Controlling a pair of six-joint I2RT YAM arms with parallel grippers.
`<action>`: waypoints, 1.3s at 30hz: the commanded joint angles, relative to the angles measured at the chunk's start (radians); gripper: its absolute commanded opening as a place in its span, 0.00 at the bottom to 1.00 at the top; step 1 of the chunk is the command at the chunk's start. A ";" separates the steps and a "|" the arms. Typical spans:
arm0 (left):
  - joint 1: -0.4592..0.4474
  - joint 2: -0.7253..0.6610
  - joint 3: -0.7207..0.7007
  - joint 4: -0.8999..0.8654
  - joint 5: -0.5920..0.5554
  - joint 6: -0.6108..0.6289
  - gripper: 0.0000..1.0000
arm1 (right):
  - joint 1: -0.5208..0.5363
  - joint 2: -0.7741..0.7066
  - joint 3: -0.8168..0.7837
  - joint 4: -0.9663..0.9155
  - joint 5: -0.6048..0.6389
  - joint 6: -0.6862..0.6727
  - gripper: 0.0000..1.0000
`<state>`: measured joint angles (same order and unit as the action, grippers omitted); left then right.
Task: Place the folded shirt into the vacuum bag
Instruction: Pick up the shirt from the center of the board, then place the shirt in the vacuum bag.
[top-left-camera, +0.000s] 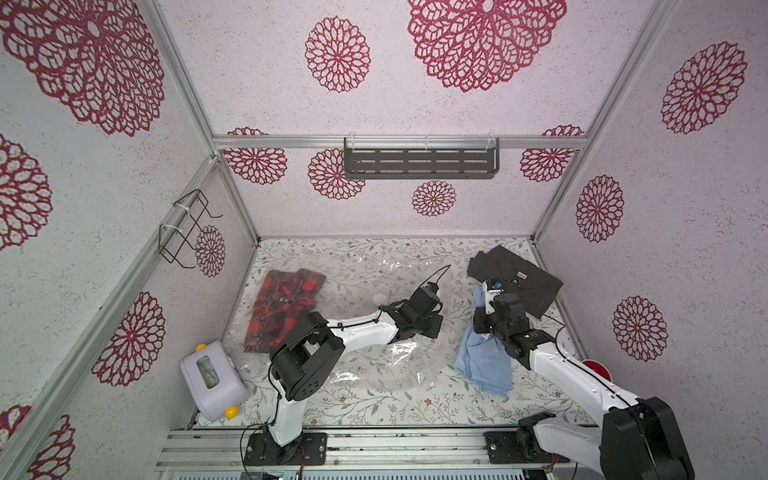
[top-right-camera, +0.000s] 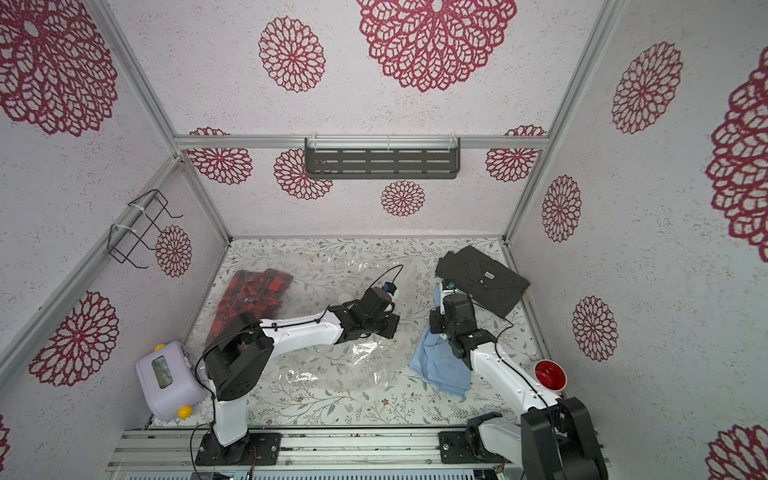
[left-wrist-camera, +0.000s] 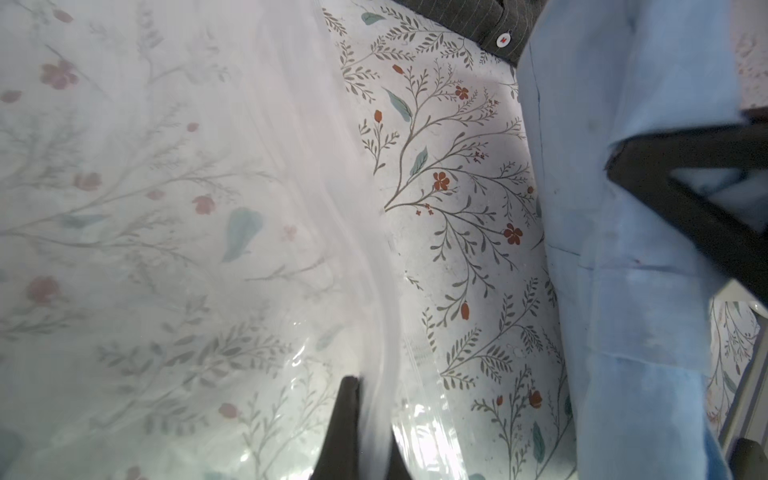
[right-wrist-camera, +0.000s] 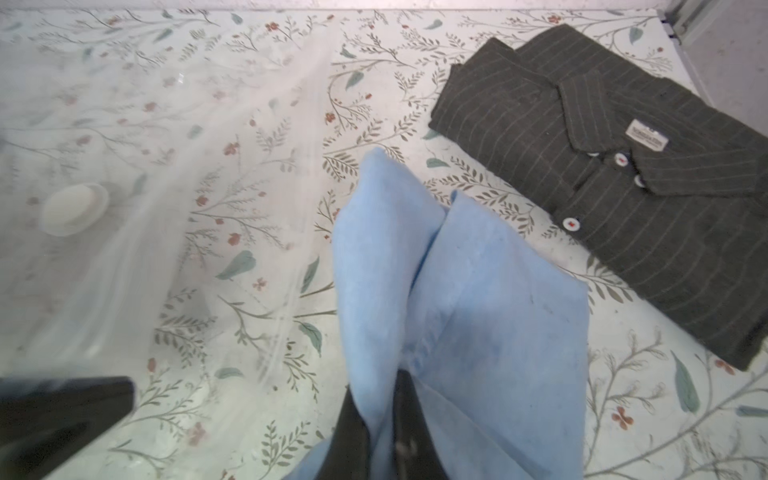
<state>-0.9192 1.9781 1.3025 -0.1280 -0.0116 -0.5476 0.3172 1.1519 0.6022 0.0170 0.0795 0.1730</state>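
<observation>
Pinching vacuum bag (left-wrist-camera: 208, 208) edge tight in outstretched left gripper (left-wrist-camera: 371, 415); clamping raised blue shirt (right-wrist-camera: 478, 311) in bent-armed right gripper (right-wrist-camera: 380, 399).

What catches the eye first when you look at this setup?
The right gripper pinches a light blue shirt at the right, while the left gripper grips the edge of a big clear vacuum bag in the middle. A red plaid shirt already lies inside the bag, at its left end.
</observation>
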 joint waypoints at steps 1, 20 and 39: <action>-0.043 0.000 -0.015 0.079 -0.063 -0.069 0.00 | -0.003 -0.014 0.005 0.114 -0.136 0.004 0.00; -0.070 -0.062 -0.111 0.223 -0.169 -0.140 0.00 | 0.000 -0.106 -0.142 0.299 -0.301 0.203 0.00; -0.089 -0.136 -0.116 0.234 -0.199 -0.100 0.00 | 0.076 0.272 -0.174 0.448 -0.282 0.409 0.00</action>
<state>-0.9916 1.8729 1.1641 0.0910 -0.2008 -0.6697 0.3878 1.4105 0.4023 0.4507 -0.2108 0.5346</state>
